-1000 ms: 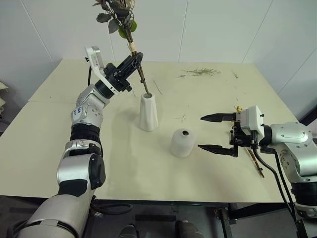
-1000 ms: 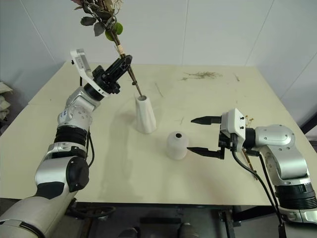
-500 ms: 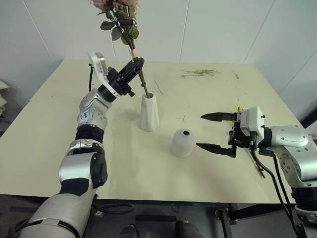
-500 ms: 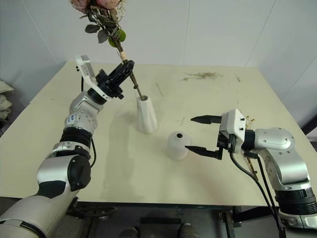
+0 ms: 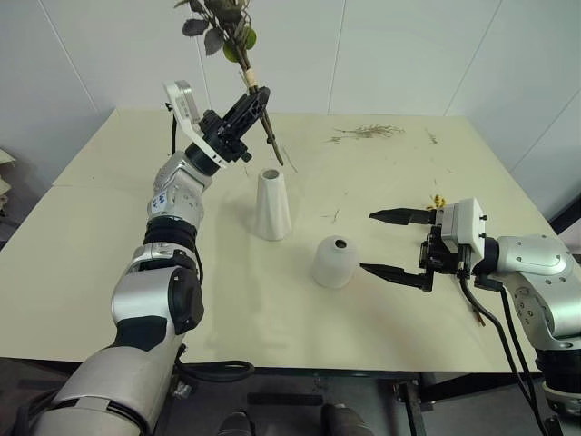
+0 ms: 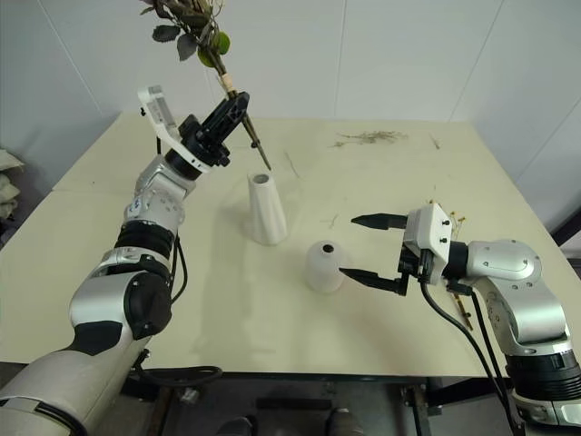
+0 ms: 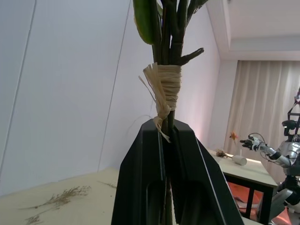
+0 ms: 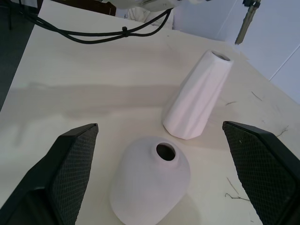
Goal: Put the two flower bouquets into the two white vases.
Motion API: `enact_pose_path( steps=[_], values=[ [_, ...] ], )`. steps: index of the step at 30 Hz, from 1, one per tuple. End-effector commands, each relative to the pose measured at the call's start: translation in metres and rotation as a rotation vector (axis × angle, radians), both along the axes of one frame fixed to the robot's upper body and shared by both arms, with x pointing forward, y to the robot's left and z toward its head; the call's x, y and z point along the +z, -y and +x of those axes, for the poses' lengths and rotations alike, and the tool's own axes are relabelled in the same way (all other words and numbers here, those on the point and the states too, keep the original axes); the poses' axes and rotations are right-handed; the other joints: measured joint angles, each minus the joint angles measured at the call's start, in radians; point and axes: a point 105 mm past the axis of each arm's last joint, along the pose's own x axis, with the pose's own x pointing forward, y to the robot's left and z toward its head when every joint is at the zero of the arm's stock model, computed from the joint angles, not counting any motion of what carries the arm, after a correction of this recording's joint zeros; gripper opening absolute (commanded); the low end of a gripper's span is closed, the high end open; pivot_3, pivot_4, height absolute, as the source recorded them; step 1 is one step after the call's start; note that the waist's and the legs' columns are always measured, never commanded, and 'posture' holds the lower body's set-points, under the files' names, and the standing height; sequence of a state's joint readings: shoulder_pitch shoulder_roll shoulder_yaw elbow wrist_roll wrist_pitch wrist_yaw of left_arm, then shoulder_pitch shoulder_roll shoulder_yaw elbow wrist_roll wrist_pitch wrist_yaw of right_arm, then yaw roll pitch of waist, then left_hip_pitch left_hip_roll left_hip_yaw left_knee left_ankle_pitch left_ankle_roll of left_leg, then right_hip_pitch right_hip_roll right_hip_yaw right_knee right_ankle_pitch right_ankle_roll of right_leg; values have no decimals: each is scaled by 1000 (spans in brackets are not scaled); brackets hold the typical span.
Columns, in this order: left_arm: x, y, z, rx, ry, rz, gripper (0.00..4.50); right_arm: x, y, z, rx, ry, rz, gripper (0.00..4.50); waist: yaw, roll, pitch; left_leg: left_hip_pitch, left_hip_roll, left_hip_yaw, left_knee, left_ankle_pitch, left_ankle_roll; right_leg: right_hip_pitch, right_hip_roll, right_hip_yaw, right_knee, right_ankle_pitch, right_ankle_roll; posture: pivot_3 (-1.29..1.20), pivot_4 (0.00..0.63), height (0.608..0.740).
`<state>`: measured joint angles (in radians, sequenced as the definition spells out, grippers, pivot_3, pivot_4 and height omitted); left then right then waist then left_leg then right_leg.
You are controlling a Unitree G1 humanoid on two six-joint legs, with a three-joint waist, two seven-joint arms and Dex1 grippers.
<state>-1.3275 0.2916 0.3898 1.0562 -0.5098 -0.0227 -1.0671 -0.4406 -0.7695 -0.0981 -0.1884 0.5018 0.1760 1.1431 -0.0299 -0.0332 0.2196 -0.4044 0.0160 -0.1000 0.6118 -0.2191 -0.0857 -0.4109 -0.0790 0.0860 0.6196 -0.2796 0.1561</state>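
Above the tall white vase (image 5: 271,204), the left gripper (image 5: 255,102) has its fingers (image 7: 140,178) clamped on the stems of the large bouquet (image 5: 227,27), just below the raffia binding (image 7: 165,84). The stem ends hang in the air close over the vase's mouth and a little behind it, not inside. The bunch leans, its leaves reaching up past the top of the head view, so the load looks top-heavy. If the stems come down off-centre, they could catch the narrow rim and tip the slender cone over, or push it across the counter (image 5: 109,245). A slanted entry could also jam the stems against the inner wall. The short domed vase (image 5: 335,262) stands just beside and in front of the tall one, so a toppling cone might knock it. The right gripper (image 5: 398,245) hovers with its fingers (image 8: 70,164) spread wide and holding nothing, pointing at the domed vase from the side. A reach from there could nudge that vase. A small yellow-orange bunch (image 5: 436,199) appears to lie on the counter behind the right gripper, partly hidden, where the arm might brush it.
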Motion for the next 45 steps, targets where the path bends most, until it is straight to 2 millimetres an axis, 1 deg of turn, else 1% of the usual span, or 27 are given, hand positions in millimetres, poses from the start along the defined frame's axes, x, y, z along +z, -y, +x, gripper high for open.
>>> enact_pose_path(
  steps=[1,8,15,22,26,28,33,36,38,45],
  values=[
    [9,-2,-4,8,46,15,23,11,1,-5,1,51,24,4500,1,0,0,0,0,0,0,0,0,0,0,0,0,0,0,0,150,740],
    [-6,-1,-1,17,33,74,23,9,1,-7,-4,50,29,4500,1,0,0,0,0,0,0,0,0,0,0,0,0,0,0,0,150,740],
    [-13,-6,3,53,17,98,23,9,1,-8,-12,48,34,4500,1,0,0,0,0,0,0,0,0,0,0,0,0,0,0,0,150,740],
    [-11,-10,5,62,0,76,23,8,1,-10,-22,48,38,4500,2,0,0,0,0,0,0,0,0,0,0,0,0,0,0,0,150,740],
    [-13,-9,5,66,6,95,23,8,1,-10,-25,46,41,4500,1,0,0,0,0,0,0,0,0,0,0,0,0,0,0,0,150,740],
    [-5,-14,7,74,-8,38,23,7,1,-10,-26,44,42,4500,1,0,0,0,0,0,0,0,0,0,0,0,0,0,0,0,150,740],
    [4,-12,3,54,22,43,23,7,0,-9,-28,42,45,4500,1,0,0,0,0,0,0,0,0,0,0,0,0,0,0,0,150,740],
    [7,-11,1,39,32,48,23,7,-1,-9,-26,42,47,4500,2,0,0,0,0,0,0,0,0,0,0,0,0,0,0,0,150,740],
    [6,-10,0,36,37,65,23,7,-1,-9,-26,42,49,4500,2,0,0,0,0,0,0,0,0,0,0,0,0,0,0,0,150,740],
    [-5,-12,2,62,29,107,23,7,-3,-8,-28,44,54,4500,1,0,0,0,0,0,0,0,0,0,0,0,0,0,0,0,150,740]
  ],
)
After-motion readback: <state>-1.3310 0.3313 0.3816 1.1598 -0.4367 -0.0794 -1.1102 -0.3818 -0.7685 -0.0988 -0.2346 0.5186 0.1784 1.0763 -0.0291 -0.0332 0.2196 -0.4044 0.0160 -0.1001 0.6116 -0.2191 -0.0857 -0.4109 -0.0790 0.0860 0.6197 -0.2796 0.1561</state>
